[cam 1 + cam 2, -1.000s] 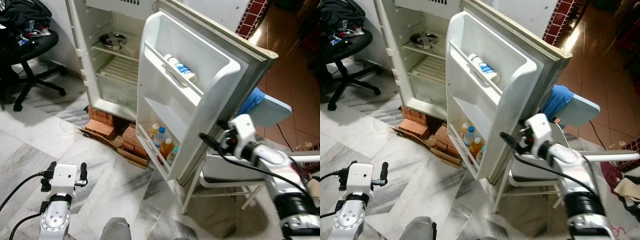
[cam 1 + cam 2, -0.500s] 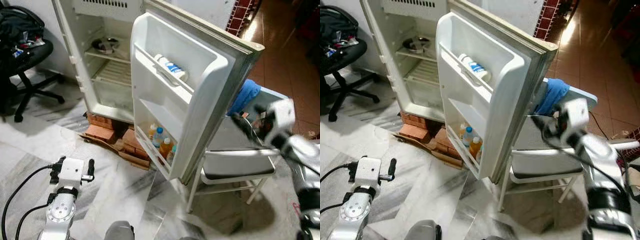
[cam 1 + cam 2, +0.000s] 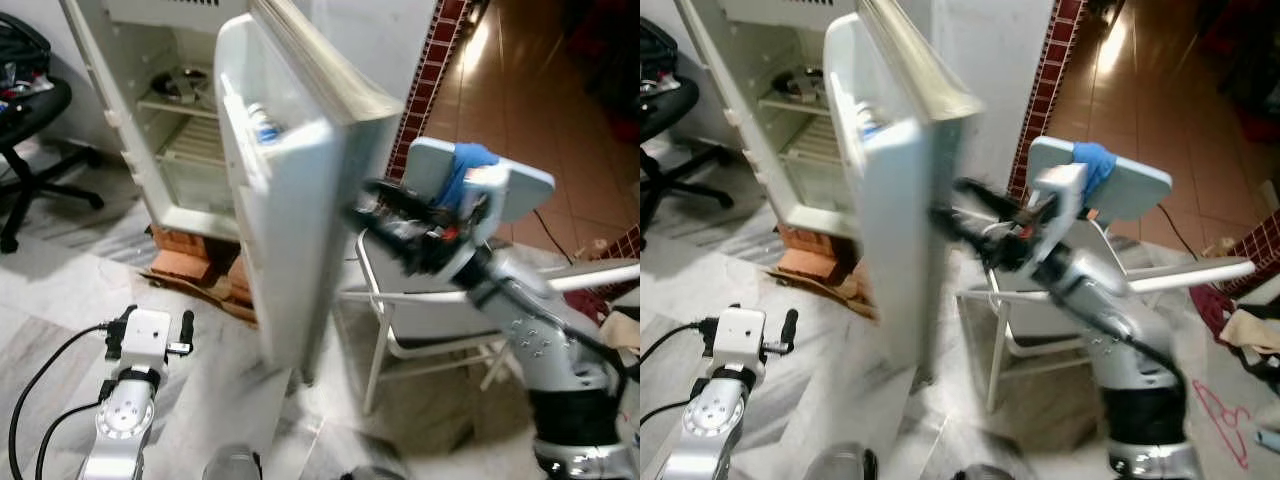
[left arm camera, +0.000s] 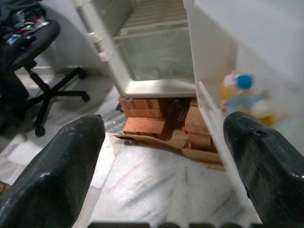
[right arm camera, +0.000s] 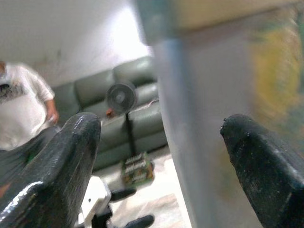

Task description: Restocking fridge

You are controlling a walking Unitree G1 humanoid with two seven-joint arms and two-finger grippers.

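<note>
The white fridge (image 3: 165, 140) stands open, with a metal bowl (image 3: 180, 85) on its upper shelf. Its door (image 3: 290, 210) is seen nearly edge-on and blurred. A white bottle (image 3: 262, 122) lies in the door's upper rack, and several drink bottles (image 4: 237, 90) stand in the lower rack. My right gripper (image 3: 372, 215) is open, reaching against the door's outer face; in the right wrist view the door edge (image 5: 204, 118) sits between its fingers (image 5: 57, 166). My left gripper (image 3: 150, 322) is open and low over the marble floor, facing the fridge's base.
Red bricks (image 3: 185, 262) prop up the fridge. A white folding chair (image 3: 440, 300) with a blue cloth (image 3: 468, 165) stands right behind the door. A black office chair (image 3: 30, 110) is at the left. A person in a white shirt (image 5: 19, 114) sits near a grey sofa.
The fridge door has swung a good way toward shut. My right gripper went from beside the chair to the door's outer face. The camera also shifted.
</note>
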